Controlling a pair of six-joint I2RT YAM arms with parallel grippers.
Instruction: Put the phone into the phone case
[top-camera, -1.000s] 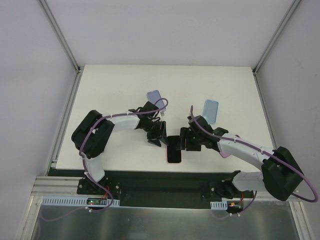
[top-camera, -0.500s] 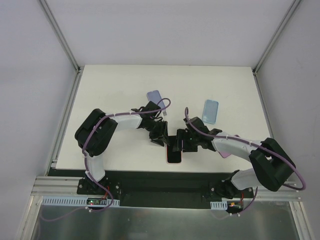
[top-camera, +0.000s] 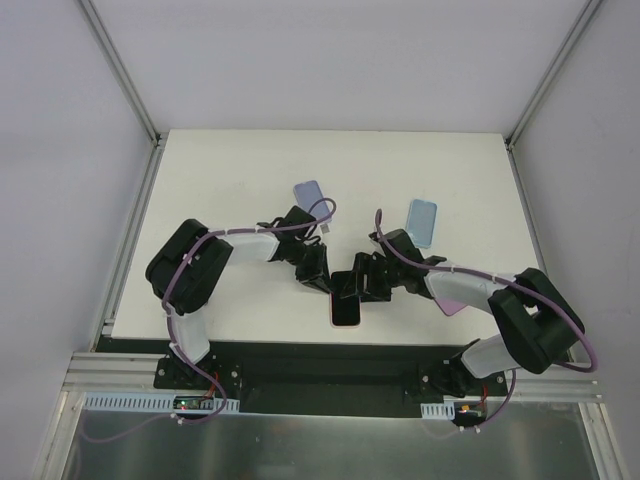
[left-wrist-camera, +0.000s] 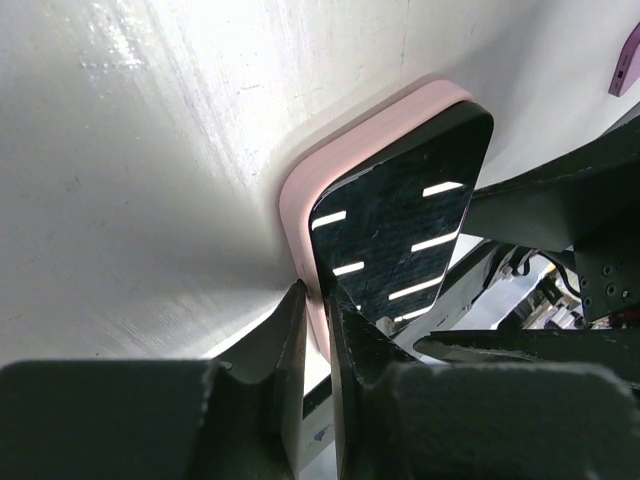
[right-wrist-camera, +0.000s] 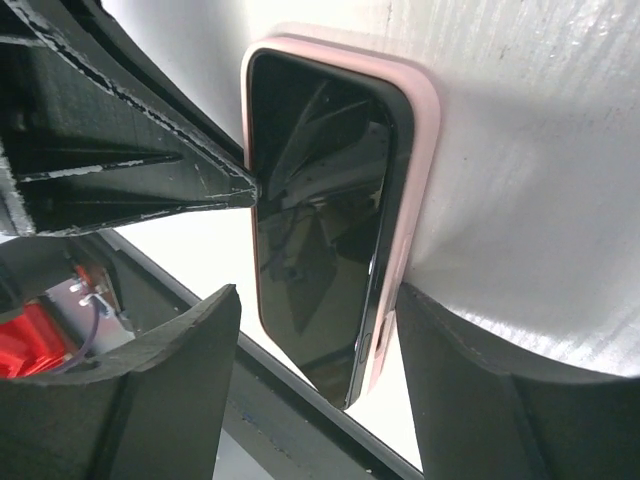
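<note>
Left wrist view: the left gripper (left-wrist-camera: 318, 320) is pressed nearly together, nipping the long rim of the pink phone case (left-wrist-camera: 300, 200) (the phone (left-wrist-camera: 400, 200) sits inside). The right gripper (right-wrist-camera: 315, 300) is spread, straddling the phone's width. Case and phone lie by the near edge of the table (top-camera: 250, 170); bare tabletop stretches behind.

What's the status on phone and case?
Left gripper shut on pink phone case rim. Right gripper open, straddling phone lying in case. Nothing blocking.
</note>
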